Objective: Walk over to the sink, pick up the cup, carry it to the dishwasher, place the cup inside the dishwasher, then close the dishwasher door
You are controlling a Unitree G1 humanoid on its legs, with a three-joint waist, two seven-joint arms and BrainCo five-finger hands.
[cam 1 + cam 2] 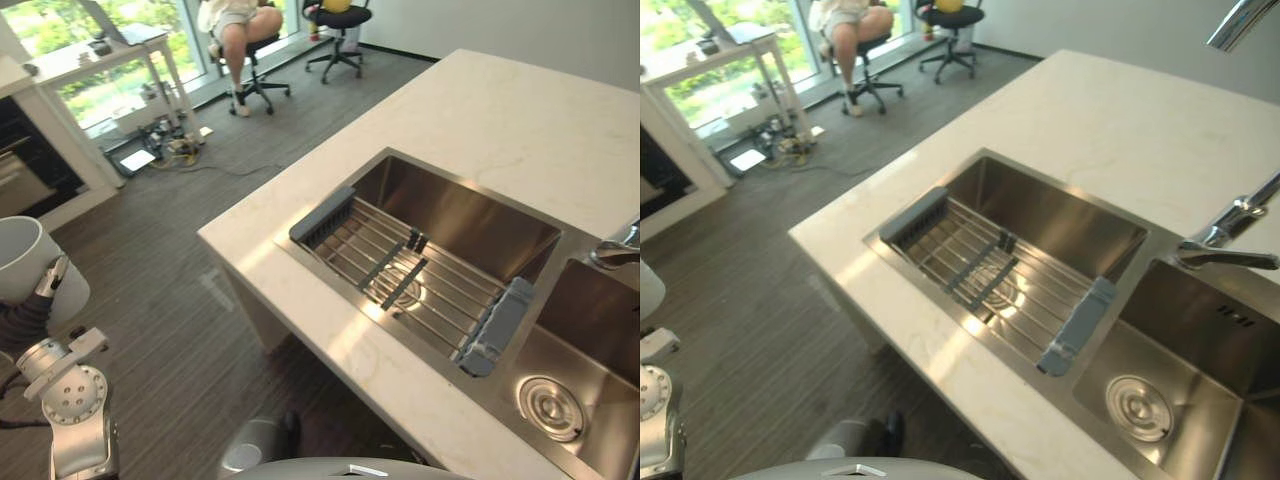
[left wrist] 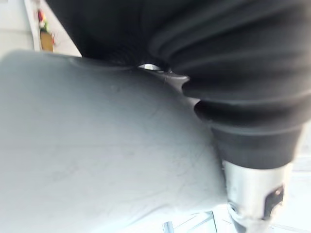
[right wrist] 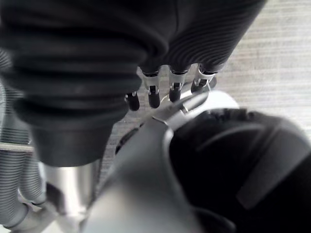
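You're looking down at a pale counter (image 1: 1120, 120) with a steel double sink (image 1: 1060, 212). A wire rack (image 1: 985, 272) lies across its left basin, and the tap (image 1: 1230, 225) stands at the right. Far across the floor, a person (image 1: 852, 28) sits on an office chair (image 1: 872, 88).

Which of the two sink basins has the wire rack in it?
The left basin, nearer the counter's corner: the wire rack with grey ends spans it. The right basin, under the faucet, shows a bare round drain.
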